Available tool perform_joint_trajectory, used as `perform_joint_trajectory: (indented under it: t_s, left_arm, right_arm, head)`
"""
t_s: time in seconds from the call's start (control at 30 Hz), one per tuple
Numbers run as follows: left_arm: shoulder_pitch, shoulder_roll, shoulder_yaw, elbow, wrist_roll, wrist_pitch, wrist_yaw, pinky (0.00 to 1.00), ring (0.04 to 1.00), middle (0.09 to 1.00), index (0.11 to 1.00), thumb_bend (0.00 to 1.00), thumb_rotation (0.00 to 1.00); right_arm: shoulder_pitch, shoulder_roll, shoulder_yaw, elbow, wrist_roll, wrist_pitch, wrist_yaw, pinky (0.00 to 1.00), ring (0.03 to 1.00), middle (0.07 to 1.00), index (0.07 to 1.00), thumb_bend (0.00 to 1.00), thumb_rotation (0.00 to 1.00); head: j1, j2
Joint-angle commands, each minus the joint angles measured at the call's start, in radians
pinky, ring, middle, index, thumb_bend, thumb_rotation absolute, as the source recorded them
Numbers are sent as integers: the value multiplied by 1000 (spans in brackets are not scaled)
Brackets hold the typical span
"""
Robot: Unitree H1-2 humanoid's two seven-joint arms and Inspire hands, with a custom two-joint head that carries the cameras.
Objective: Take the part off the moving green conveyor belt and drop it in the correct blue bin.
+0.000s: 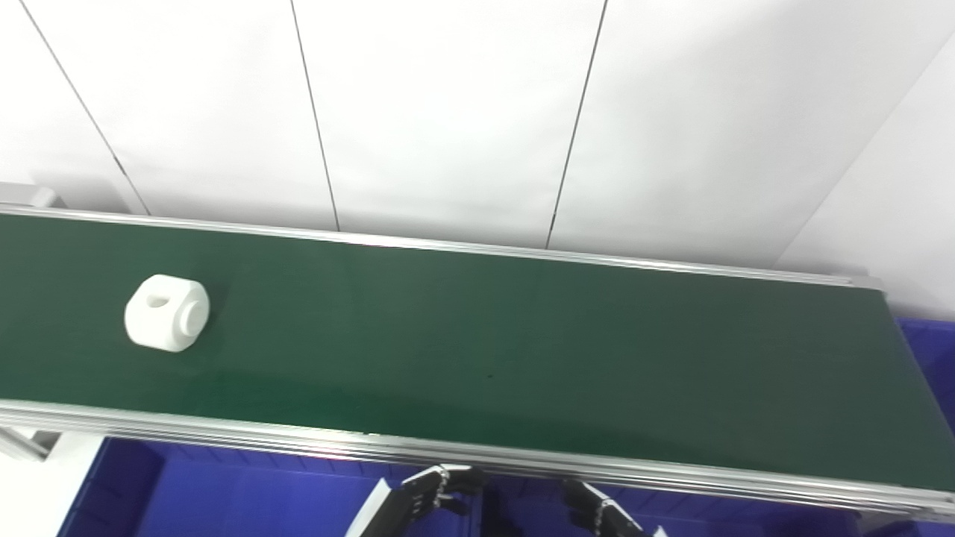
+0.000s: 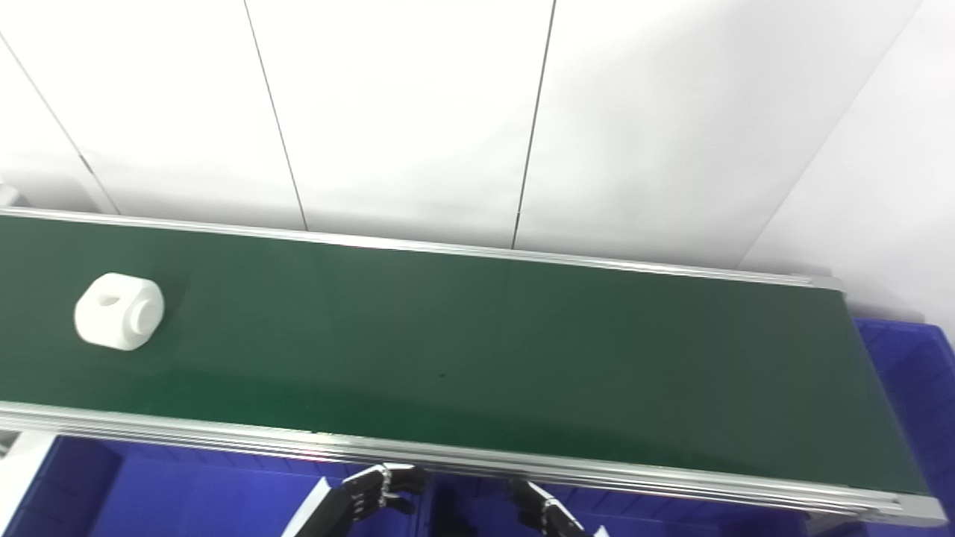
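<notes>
A white cylindrical part (image 1: pixel 166 312) with a slot on top and a round boss on its end lies on its side at the left end of the green conveyor belt (image 1: pixel 522 358). Both hands sit low below the belt's near rail, far from the part. My left hand (image 1: pixel 436 488) shows only its black fingertips, curled and apart, holding nothing. Only a small piece of my right hand (image 1: pixel 597 511) peeks in at the bottom edge, its fingers loosely spread and empty.
Blue bins (image 1: pixel 224 492) lie under the belt's near rail, another blue bin (image 1: pixel 929 350) beyond the belt's right end. An aluminium rail (image 1: pixel 522 459) edges the belt's near side. White wall panels stand behind.
</notes>
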Motion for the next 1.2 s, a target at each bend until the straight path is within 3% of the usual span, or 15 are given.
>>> perform_joint_trajectory:
  t_s: [0.0, 0.33, 0.77, 1.17]
  left_arm:
    - [-13, 7, -16, -13, 3, -34, 25, 642, 744, 757, 707, 847, 758]
    - [-19, 29, -62, -21, 18, -34, 80, 646, 741, 766, 715, 844, 776]
    - [-15, 49, -103, -87, 0, -34, 82, 637, 745, 758, 711, 852, 730]
    - [3, 39, -86, -320, 14, -34, 84, 662, 750, 748, 687, 915, 734]
  right_arm:
    - [-3, 10, -22, -16, 21, -41, 52, 880, 906, 906, 854, 924, 914]
    - [-6, 82, -160, 10, 34, -41, 205, 893, 921, 912, 853, 927, 913]
    - [8, 98, -196, -16, 21, -41, 252, 901, 928, 917, 862, 920, 921]
    - [9, 111, -213, -13, 21, -41, 273, 923, 936, 919, 866, 918, 918]
  head:
    - [25, -1]
    - [4, 9]
    - [9, 15]
    - [14, 14]
